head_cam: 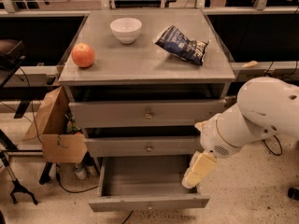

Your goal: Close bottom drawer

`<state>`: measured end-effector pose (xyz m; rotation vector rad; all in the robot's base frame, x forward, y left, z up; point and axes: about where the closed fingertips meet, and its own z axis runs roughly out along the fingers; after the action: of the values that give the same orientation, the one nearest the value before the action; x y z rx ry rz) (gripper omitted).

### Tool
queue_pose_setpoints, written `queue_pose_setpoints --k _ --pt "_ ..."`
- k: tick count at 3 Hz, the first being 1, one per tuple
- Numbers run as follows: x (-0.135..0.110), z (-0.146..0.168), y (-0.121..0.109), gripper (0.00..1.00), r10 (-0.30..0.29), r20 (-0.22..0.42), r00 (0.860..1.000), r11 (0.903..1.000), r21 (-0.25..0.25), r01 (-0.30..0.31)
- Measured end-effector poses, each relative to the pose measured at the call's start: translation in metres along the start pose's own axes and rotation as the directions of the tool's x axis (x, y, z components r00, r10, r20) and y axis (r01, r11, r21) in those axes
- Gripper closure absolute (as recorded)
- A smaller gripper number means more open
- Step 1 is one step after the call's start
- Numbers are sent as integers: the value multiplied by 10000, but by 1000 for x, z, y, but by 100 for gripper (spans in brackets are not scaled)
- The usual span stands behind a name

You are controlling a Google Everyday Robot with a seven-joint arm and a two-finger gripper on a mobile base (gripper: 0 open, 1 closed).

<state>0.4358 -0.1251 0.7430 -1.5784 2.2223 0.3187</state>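
Just over the open bottom drawer (140,178), right side, fingers (198,169) wide open

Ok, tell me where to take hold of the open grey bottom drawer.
The grey bottom drawer stands pulled out; take its low flat front panel mid-width, from the front, since it slides straight back. The tool hangs over its right-hand wall.
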Motion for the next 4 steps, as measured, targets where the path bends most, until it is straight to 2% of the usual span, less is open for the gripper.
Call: queue_pose_setpoints --k 1,2,3,4 --pt "10 16 -5 0 18 290 9996 9998 -208 -12" --pt "39 66 -10 0 169 1211 9925 9979 -640 -92" --pt "64 119 -28 0 243 2695 9627 9993 -325 -162" --pt "70 155 -63 0 -83 4203 9074 9975 669 -218"
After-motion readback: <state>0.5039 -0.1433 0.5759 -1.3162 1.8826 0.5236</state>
